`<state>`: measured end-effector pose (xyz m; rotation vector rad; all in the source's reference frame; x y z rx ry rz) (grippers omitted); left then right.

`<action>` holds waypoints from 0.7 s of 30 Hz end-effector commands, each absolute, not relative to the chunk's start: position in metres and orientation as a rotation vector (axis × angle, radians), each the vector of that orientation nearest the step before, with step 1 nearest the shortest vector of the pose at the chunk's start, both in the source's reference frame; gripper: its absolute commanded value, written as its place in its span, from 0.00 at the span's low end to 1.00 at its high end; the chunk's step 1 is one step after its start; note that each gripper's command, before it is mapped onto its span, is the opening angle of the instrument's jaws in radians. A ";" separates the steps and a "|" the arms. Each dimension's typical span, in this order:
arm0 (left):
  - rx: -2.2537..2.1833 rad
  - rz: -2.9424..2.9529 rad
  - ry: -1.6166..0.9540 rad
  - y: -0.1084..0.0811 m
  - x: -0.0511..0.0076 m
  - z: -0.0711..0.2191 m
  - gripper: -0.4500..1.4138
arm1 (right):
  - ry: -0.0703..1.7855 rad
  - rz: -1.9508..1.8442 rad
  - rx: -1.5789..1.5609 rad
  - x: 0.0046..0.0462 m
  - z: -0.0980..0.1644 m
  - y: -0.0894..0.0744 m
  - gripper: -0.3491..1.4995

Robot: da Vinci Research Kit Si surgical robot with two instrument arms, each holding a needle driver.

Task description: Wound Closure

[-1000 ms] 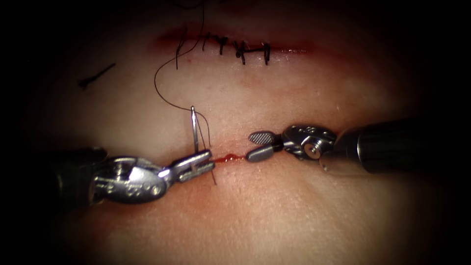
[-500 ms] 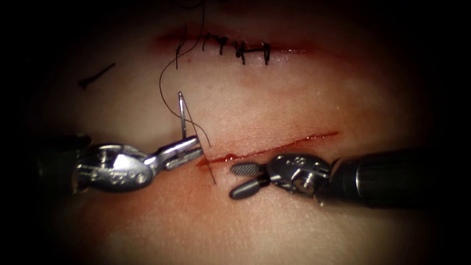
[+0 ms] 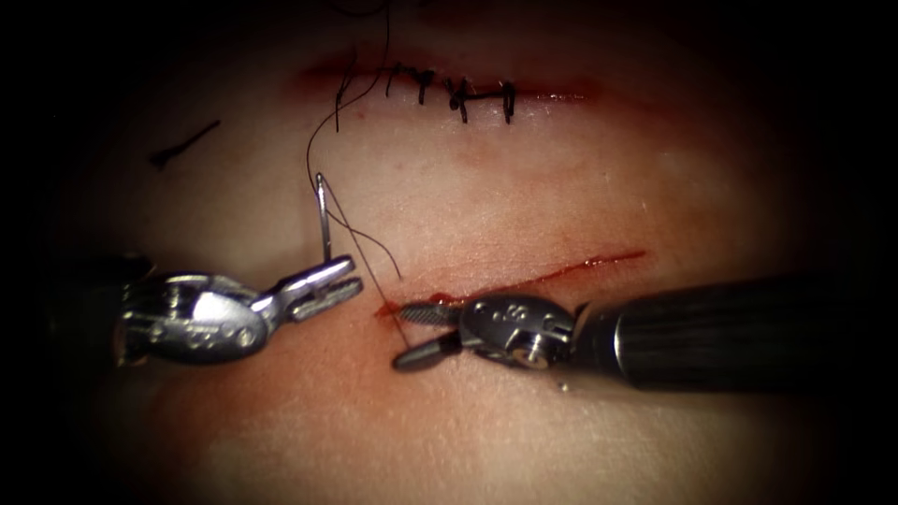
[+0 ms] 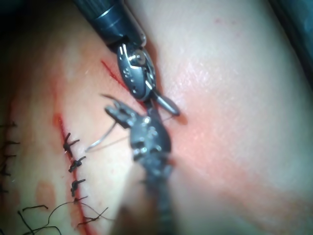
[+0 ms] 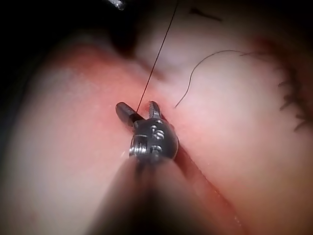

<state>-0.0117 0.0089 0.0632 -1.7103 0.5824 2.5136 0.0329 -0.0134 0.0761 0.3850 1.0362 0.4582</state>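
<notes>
Now left pincer (image 3: 327, 285) grips needle (image 3: 323, 217) clear of tissue (image 3: 524, 187); right pincer (image 3: 416, 332) open astride thread (image 3: 374, 271).

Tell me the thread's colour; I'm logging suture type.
Black: the thread shows best in the endoscope view, running down from the needle.

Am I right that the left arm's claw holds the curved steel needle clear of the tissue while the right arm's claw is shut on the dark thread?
Not quite: the endoscope view shows the right arm's claw open around the dark thread, not shut. The left arm's claw does hold the curved steel needle clear of the tissue.
</notes>
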 end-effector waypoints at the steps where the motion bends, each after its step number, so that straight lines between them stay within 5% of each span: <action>1: -1.712 2.513 0.581 0.009 -0.0123 0.064 0.00 | 1.029 0.452 0.391 0.0337 0.077 -0.014 0.69; 3: -1.712 2.513 0.580 0.009 -0.0122 0.064 0.00 | 1.037 0.410 0.411 0.0339 0.077 -0.015 0.37; 4: -1.711 2.514 0.581 0.009 -0.0122 0.064 0.00 | 1.037 0.374 0.426 0.0337 0.078 -0.015 0.00; 21: -1.693 2.545 0.642 0.003 -0.0112 0.066 0.00 | 0.981 0.316 0.449 0.0306 0.065 -0.025 0.00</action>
